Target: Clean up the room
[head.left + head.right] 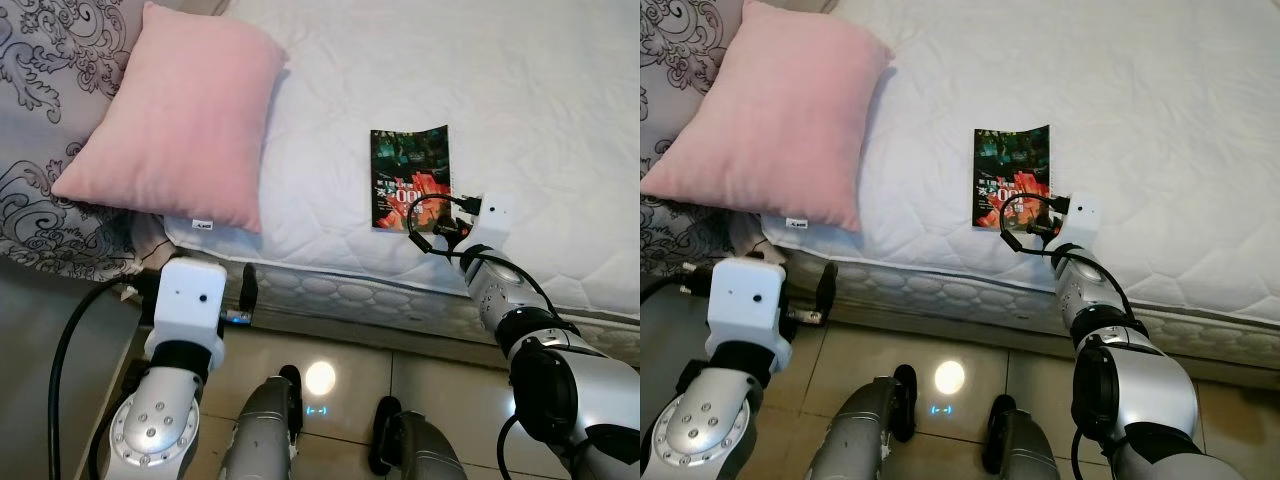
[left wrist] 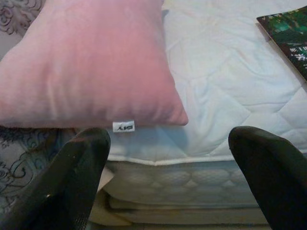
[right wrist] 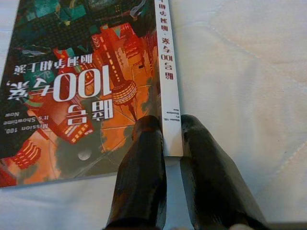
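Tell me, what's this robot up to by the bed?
It is tidying. Its right gripper has closed on the near corner of a book lying flat on the white mattress, at the spine. The left gripper is open, raised by the bed's edge, facing a pink pillow.

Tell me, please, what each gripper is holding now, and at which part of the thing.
The right gripper is pinching the book at the near end of its white spine, on the mattress. The left gripper is open, holding nothing, before the pink pillow.
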You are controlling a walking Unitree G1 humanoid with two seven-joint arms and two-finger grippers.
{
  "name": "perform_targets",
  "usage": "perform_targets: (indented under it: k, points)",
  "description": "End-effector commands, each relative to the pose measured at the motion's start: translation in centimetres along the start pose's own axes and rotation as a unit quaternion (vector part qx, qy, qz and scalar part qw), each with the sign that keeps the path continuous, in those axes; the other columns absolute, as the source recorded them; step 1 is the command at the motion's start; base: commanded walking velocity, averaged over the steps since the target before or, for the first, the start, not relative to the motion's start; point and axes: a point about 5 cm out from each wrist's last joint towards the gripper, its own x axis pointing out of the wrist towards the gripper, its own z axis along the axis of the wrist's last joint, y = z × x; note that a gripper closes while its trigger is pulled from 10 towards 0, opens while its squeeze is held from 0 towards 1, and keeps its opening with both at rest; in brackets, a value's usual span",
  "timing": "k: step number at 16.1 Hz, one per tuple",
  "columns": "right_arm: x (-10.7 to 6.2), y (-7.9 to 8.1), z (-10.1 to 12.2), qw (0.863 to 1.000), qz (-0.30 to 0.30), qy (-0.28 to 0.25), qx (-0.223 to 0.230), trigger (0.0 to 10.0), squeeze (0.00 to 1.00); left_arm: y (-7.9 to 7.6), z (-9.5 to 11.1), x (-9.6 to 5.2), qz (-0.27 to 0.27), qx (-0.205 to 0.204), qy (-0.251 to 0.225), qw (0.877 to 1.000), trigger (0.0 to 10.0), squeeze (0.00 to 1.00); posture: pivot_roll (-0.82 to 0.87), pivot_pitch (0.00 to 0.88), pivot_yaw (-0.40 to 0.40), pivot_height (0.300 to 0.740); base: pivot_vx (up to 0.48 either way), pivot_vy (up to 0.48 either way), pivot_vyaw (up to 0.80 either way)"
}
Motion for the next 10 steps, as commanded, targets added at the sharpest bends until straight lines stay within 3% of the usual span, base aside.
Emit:
perform_targets:
  k: [1, 2, 5, 10]
  points:
    - [-0.7, -2.1, -1.6, 0.998, -0.049, 0.035, -0.002, 10.0, 0.0, -0.1, -0.4, -0.1, -0.006, -0.001, 0.016, 1.0, 10.0, 0.0, 0.35, 0.351, 0.025, 0.736, 0.0, 0.0, 0.0]
    - [-0.8, -2.8, -1.4, 0.997, -0.064, 0.034, -0.002, 10.0, 1.0, -0.1, -0.3, -0.2, -0.008, 0.0, 0.015, 1.0, 10.0, 0.0, 0.35, 0.35, 0.027, 0.736, 0.0, 0.0, 0.0]
    - [-0.9, -3.7, -0.8, 0.996, -0.08, 0.024, -0.01, 10.0, 1.0, -0.1, -0.5, -0.2, -0.01, 0.0, 0.019, 1.0, 10.0, 0.0, 0.35, 0.344, 0.027, 0.736, 0.0, 0.0, 0.0]
    - [-0.7, -3.4, 0.3, 0.995, -0.098, -0.006, -0.022, 10.0, 1.0, -0.2, -0.5, 0.4, -0.01, -0.001, 0.016, 1.0, 10.0, 0.0, 0.33, 0.328, 0.013, 0.736, 0.0, 0.0, 0.0]
